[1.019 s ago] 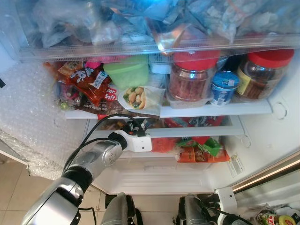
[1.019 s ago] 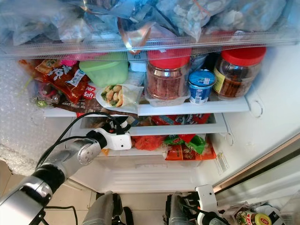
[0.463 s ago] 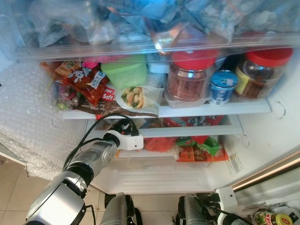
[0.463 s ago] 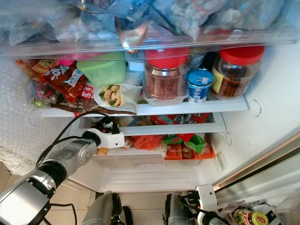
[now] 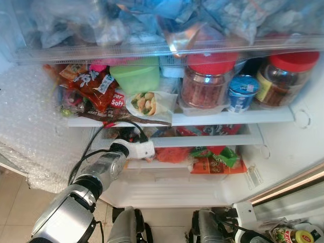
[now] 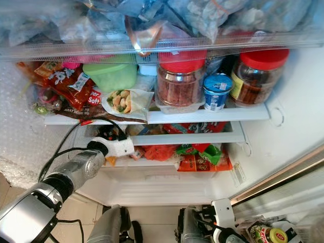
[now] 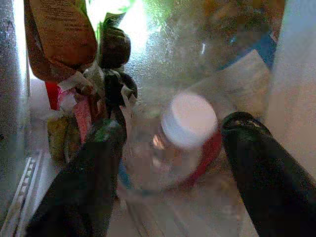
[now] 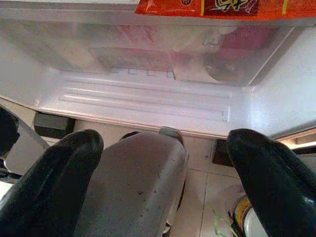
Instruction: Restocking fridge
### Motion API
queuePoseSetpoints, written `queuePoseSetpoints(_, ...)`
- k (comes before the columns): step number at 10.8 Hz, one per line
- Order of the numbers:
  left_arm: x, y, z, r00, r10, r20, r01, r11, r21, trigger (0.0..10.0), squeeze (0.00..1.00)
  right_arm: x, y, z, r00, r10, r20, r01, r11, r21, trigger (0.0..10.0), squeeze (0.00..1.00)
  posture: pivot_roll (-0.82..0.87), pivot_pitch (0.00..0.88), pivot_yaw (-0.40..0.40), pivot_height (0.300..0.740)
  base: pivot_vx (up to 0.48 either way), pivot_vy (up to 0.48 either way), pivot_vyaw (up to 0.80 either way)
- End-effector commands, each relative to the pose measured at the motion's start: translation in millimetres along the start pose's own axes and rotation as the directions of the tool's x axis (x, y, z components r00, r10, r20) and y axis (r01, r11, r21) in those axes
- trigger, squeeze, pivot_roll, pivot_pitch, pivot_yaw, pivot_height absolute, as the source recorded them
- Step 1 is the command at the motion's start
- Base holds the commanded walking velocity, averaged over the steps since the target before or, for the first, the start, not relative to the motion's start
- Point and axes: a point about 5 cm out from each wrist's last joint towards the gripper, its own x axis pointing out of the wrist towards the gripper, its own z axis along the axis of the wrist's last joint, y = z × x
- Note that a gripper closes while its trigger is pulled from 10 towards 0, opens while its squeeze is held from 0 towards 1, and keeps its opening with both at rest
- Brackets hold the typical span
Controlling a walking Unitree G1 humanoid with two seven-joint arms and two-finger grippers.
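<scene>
My left arm reaches into the open fridge, its white wrist at the gap under the middle shelf. In the left wrist view my left gripper is open. A clear bottle with a white cap and a red label lies just ahead, between the two fingers; whether they touch it I cannot tell. Snack packets stand beside it. My right gripper hangs open low by my leg, in front of the fridge's bottom.
The middle shelf holds a green tub, a wrapped sandwich, two red-lidded jars, a blue yoghurt cup and red packets. Orange packets lie on the lower shelf. Bubble wrap covers the left wall. Jars sit in the open door's rack, right.
My left wrist has shifted a little to the left and up, closer to the gap under the middle shelf. The right arm has stayed put.
</scene>
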Motion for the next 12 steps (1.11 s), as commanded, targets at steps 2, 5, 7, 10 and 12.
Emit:
queuePoseSetpoints(2,-1.2,4.3,3,0.998,0.042,0.044,-0.039,0.996,-0.078,10.0,1.0,-6.3,3.0,-17,0.998,-0.001,-0.063,0.003,1.0,0.027,10.0,0.0,-0.07,0.217,0.057,0.642,0.0,0.0,0.0)
queuePoseSetpoints(5,-16.5,-6.0,25,0.973,0.025,0.23,0.089,0.877,-0.472,10.0,0.0,-6.7,4.1,-19,0.998,0.003,-0.065,-0.001,1.0,0.028,10.0,0.0,-0.07,0.222,0.064,0.642,0.0,0.0,0.0)
queuePoseSetpoints(7,-33.3,-12.7,25,0.979,0.075,0.189,0.11,0.587,-0.802,10.0,0.0,-7.4,5.1,-21,0.998,0.006,-0.069,-0.004,1.0,0.03,10.0,0.0,-0.07,0.224,0.07,0.642,0.0,0.0,0.0)
queuePoseSetpoints(10,-57.4,-15.5,21,0.978,0.13,0.165,0.104,0.381,-0.919,10.0,0.0,-8.0,6.5,-23,0.997,0.004,-0.072,-0.002,0.999,0.033,10.0,0.0,-0.07,0.225,0.082,0.642,0.0,0.0,0.0)
queuePoseSetpoints(12,-73.5,-35.4,9,0.996,0.058,0.075,0.053,0.304,-0.951,10.0,0.0,-8.1,7.0,-24,0.997,-0.004,-0.073,0.007,0.999,0.036,10.0,0.0,-0.07,0.216,0.093,0.642,0.0,0.0,0.0)
